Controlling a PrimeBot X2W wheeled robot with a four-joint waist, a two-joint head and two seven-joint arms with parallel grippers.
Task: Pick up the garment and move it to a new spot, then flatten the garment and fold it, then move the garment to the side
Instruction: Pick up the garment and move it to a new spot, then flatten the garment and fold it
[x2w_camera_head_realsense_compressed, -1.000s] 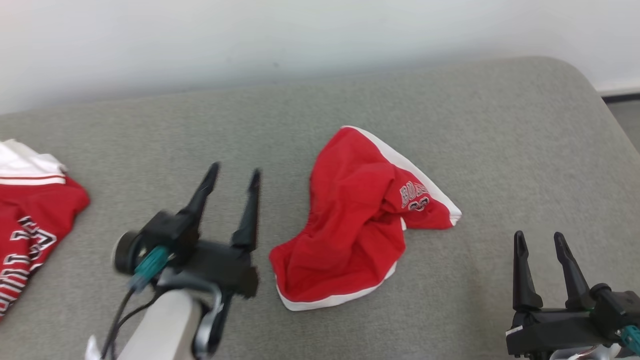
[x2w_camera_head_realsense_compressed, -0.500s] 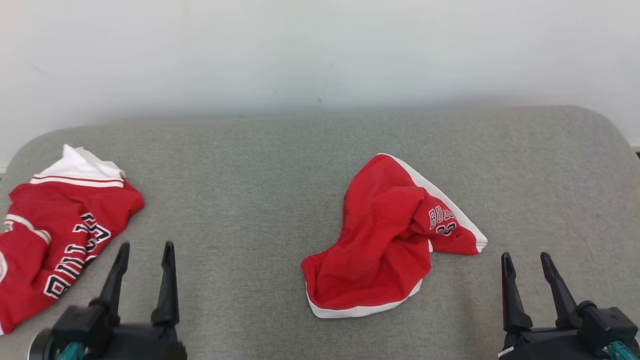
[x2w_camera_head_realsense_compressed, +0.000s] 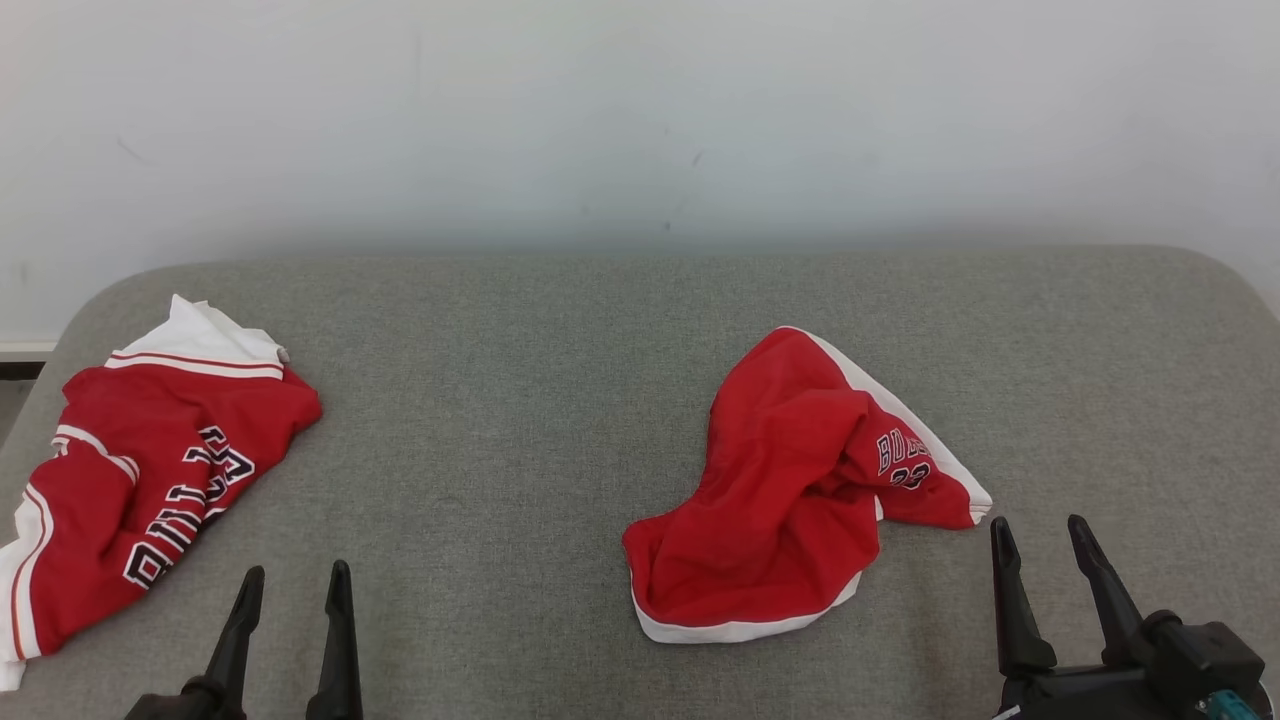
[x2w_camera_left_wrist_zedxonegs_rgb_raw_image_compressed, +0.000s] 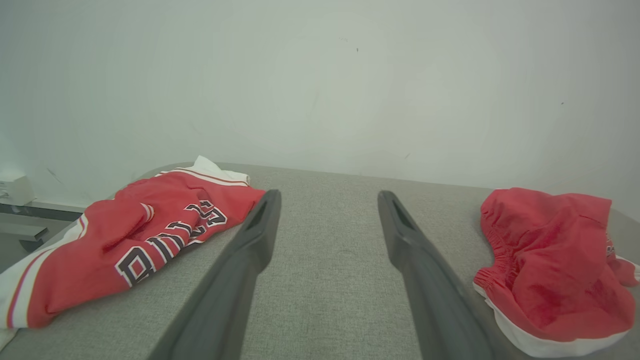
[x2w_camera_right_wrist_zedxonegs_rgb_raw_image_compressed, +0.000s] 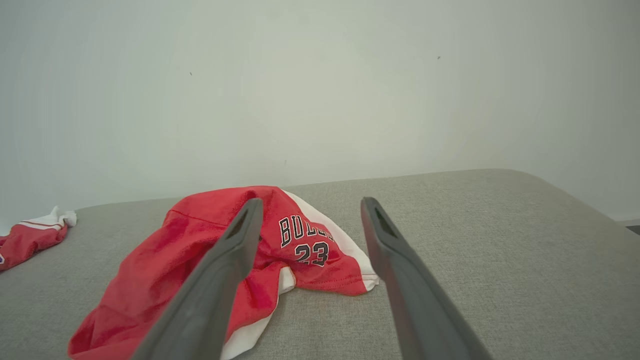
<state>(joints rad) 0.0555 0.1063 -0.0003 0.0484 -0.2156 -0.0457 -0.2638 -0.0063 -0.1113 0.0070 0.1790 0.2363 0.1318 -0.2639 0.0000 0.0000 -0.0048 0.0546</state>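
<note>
**Shorts in a heap, both grippers spread and empty**

The red shorts (x2w_camera_head_realsense_compressed: 780, 490) lie crumpled on the right half of the grey cushion (x2w_camera_head_realsense_compressed: 500, 420), one leg folded over with its printed corner towards the cushion's right end. A red jersey (x2w_camera_head_realsense_compressed: 160, 470) lies at the cushion's left end, so the shorts look like the garment to pick up, and the task seems to be at its first step.

The left gripper (x2w_camera_head_realsense_compressed: 296, 570) and the right gripper (x2w_camera_head_realsense_compressed: 1036, 522) hang at the cushion's front with fingers wide apart, holding nothing. The right one is just beside the printed corner.

A pinch on a white-trimmed hem or the gathered waistband should serve better than a grab at the bunched middle, which would probably drag several layers up together. Lifting until the cloth hangs free of the cushion would stop it catching on the rough cover.

For room, the cushion's middle, between jersey and shorts, is bare and wide, the best place to spread the shorts flat. The cushion's right end is bare too, but its corner rounds off. The wall (x2w_camera_head_realsense_compressed: 640, 120) rises at the cushion's back edge, so reaches that way are limited.
</note>
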